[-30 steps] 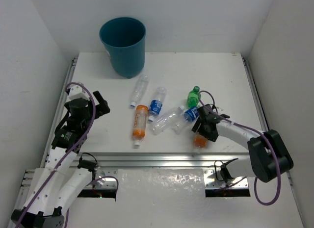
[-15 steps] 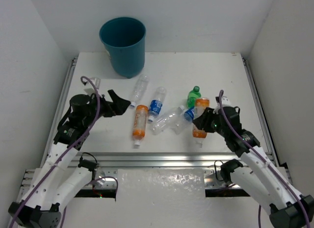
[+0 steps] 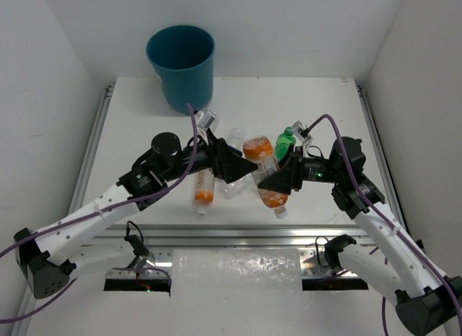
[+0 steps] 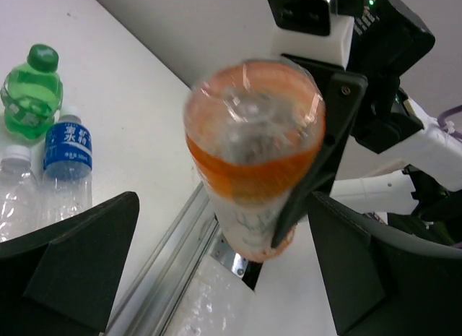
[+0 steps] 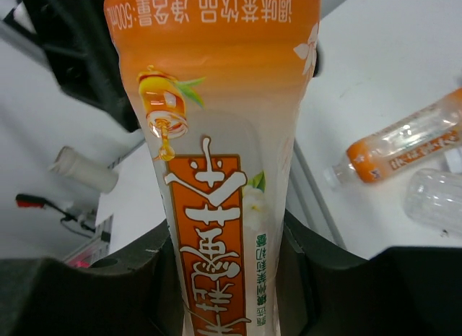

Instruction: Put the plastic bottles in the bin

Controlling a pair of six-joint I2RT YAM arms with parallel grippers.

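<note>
My right gripper is shut on an orange-labelled bottle and holds it tilted above the table's middle. In the right wrist view the bottle fills the space between the fingers. My left gripper is open, its jaws wide apart and facing the bottle's base without touching it. The second orange bottle lies on the table. A green bottle, a blue-labelled bottle and clear bottles lie nearby, partly hidden by the arms. The teal bin stands upright at the back left.
White walls close in the table on the left, back and right. A metal rail runs along the near edge. The left arm's forearm crosses over the lying bottles.
My right gripper has lifted the orange bottle off the table and carried it left. My left arm has swung right from the table's left side to face the bottle's base.
</note>
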